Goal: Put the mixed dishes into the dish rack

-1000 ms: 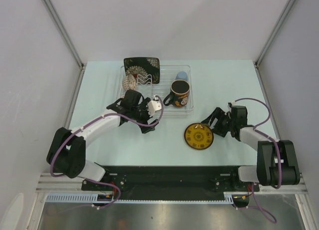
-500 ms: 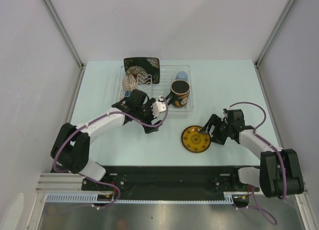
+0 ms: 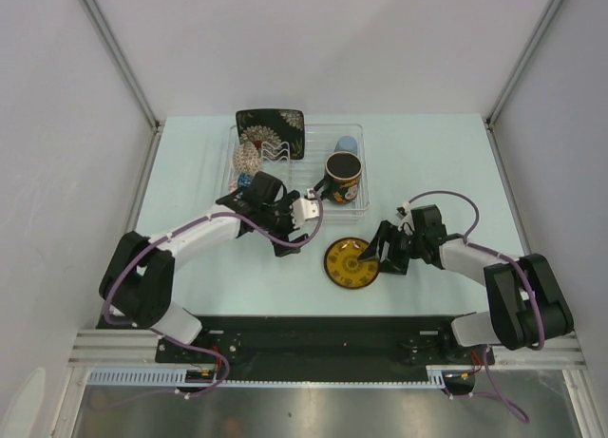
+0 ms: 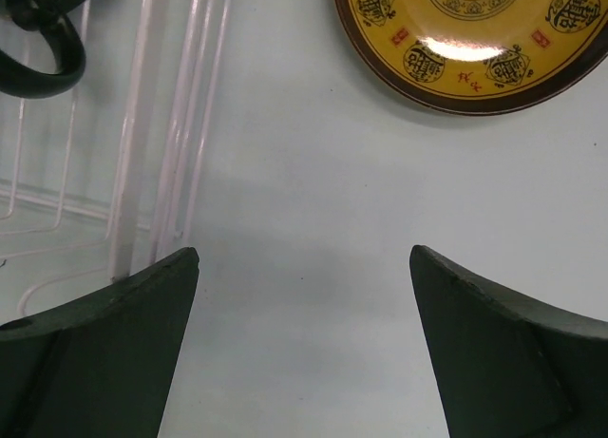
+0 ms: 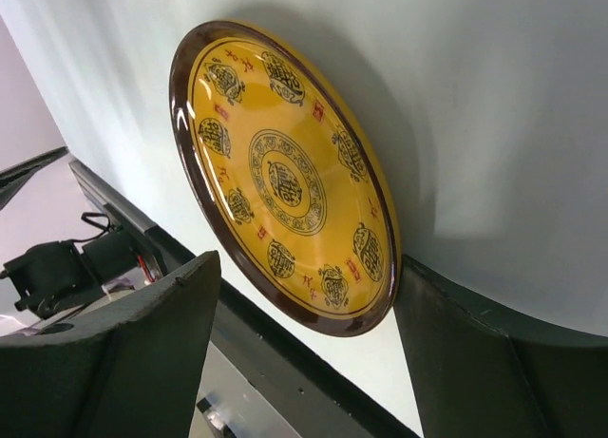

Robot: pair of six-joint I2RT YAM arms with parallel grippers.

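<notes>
I see my left fingers (image 4: 104, 343) spread, empty, beside the dish rack (image 3: 353, 207); right fingers (image 5: 123, 352) spread at the rim of the yellow round saucer (image 3: 349, 263).

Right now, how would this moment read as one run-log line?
left gripper: open, empty, beside dish rack | right gripper: open, at edge of yellow saucer | saucer: flat on table, outside rack

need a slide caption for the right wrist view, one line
Open right gripper, its fingers flanking the near rim of the yellow round saucer on the table.
</notes>
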